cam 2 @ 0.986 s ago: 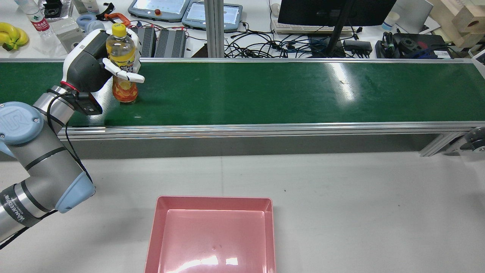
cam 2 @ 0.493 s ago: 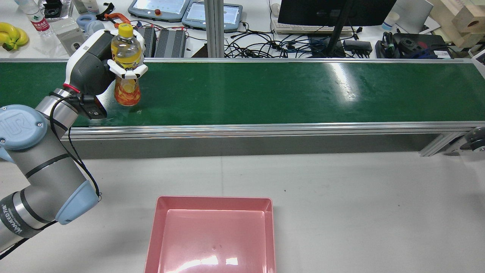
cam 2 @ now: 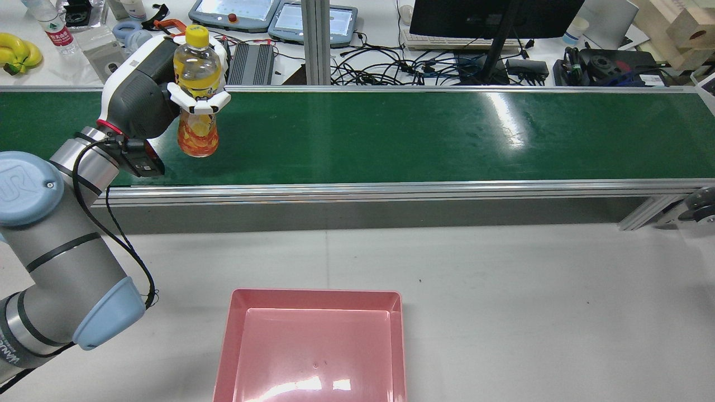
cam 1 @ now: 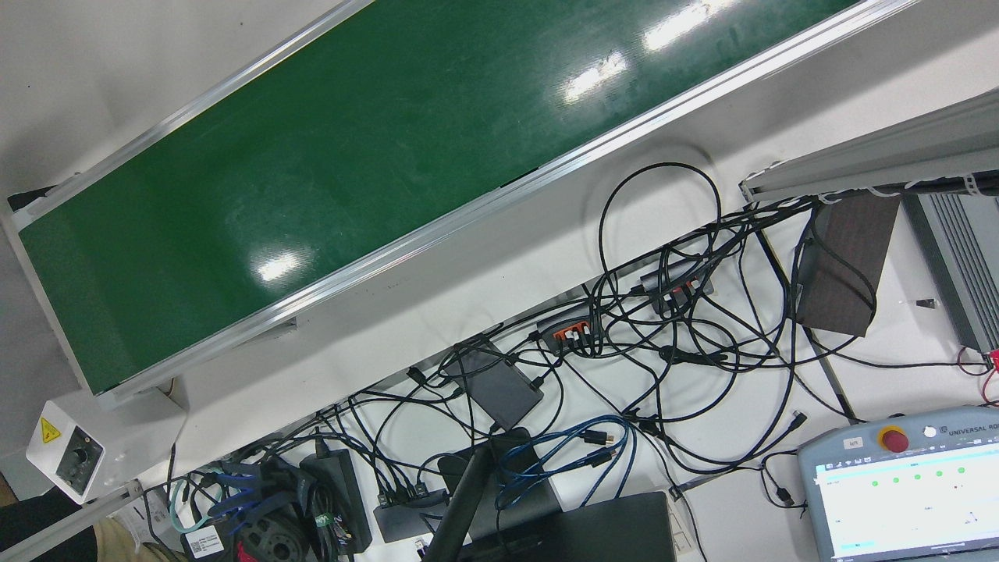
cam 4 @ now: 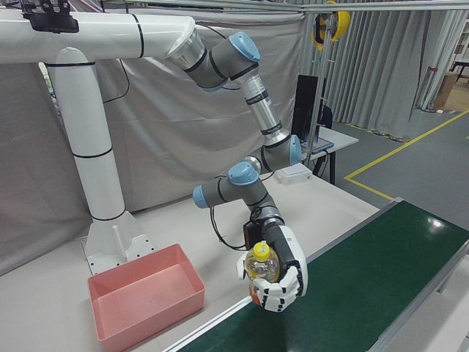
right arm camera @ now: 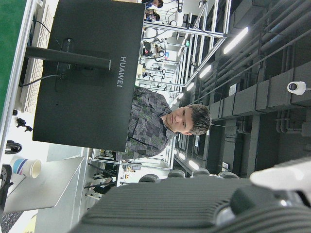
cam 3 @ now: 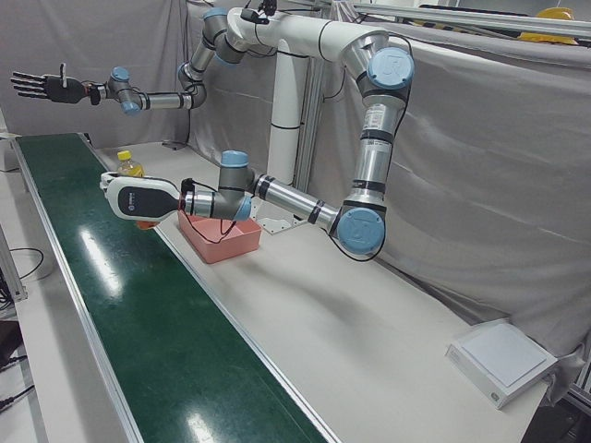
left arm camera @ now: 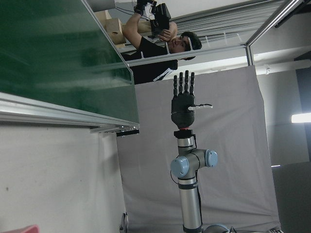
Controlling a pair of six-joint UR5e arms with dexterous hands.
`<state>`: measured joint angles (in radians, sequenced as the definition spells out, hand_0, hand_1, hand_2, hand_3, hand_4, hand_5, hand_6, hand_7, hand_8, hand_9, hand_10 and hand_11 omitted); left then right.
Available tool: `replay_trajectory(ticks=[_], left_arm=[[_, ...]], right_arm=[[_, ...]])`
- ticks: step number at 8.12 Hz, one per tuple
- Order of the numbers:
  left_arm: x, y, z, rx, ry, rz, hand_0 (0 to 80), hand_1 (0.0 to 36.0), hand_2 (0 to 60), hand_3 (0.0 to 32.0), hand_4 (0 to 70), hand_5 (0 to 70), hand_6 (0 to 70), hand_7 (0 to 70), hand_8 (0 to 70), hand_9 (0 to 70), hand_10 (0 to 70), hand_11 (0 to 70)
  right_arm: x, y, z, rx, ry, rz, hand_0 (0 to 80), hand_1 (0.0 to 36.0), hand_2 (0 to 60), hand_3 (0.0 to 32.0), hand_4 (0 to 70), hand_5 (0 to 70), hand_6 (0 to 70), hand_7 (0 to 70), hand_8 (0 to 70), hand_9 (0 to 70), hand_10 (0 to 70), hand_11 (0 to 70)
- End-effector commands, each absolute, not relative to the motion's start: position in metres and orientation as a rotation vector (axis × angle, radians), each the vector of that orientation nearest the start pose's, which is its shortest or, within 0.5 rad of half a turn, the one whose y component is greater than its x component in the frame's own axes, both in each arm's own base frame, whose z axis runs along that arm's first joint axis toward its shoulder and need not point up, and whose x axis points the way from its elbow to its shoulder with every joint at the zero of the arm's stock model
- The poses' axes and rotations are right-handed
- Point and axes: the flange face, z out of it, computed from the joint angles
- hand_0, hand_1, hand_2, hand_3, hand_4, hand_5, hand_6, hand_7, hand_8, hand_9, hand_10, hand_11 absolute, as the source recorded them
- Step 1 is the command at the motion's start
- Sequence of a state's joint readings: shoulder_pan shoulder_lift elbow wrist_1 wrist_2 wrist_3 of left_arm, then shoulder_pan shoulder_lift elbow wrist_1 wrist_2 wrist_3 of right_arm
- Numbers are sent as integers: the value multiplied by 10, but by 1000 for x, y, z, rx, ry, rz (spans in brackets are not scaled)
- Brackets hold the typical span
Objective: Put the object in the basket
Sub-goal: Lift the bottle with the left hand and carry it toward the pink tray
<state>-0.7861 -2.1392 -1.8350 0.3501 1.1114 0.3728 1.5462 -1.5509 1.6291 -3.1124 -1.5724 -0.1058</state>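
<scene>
bottle (cam 2: 197, 95) | upright, clasped by left hand (cam 2: 151, 89) | above belt (cam 2: 424, 134)

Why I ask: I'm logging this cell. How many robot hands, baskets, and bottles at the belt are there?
Hands: 2, left hand and right hand
Basket: 1
Bottle: 1
Total: 4

I see a yellow-capped bottle (cam 2: 196, 92) with an orange-yellow label, a dark green belt (cam 2: 424, 137), and a plain pink basket (cam 2: 313, 346).
</scene>
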Motion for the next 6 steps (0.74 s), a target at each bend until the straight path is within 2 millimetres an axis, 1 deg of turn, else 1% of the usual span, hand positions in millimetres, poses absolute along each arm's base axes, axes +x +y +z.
replay_trajectory(ticks=[1,2,3,4,5,6], left_arm=[[352,-514,251,-321,2454,-1451,786,168,589,0,700,700,700,700,700,700,700,700],[359,-499,240,-350,2464,-1404,786,166,563,0,700,700,700,700,700,700,700,700],[365,-479,228,-345,2476,-1345,784,160,522,0,700,700,700,700,700,700,700,700],[392,-454,225,-393,2450,-1307,781,160,515,0,700,700,700,700,700,700,700,700],[420,-428,221,-446,2437,-1262,786,153,474,0,700,700,700,700,700,700,700,700],[438,-409,217,-489,2444,-1221,770,143,416,0,700,700,700,700,700,700,700,700]], right_arm=[[121,-512,645,-96,2404,-2155,0,0,0,0,0,0,0,0,0,0,0,0],[121,-512,645,-96,2404,-2155,0,0,0,0,0,0,0,0,0,0,0,0],[121,-512,645,-96,2404,-2155,0,0,0,0,0,0,0,0,0,0,0,0],[121,-512,645,-96,2404,-2155,0,0,0,0,0,0,0,0,0,0,0,0],[121,-512,645,-96,2404,-2155,0,0,0,0,0,0,0,0,0,0,0,0],[121,-512,645,-96,2404,-2155,0,0,0,0,0,0,0,0,0,0,0,0]])
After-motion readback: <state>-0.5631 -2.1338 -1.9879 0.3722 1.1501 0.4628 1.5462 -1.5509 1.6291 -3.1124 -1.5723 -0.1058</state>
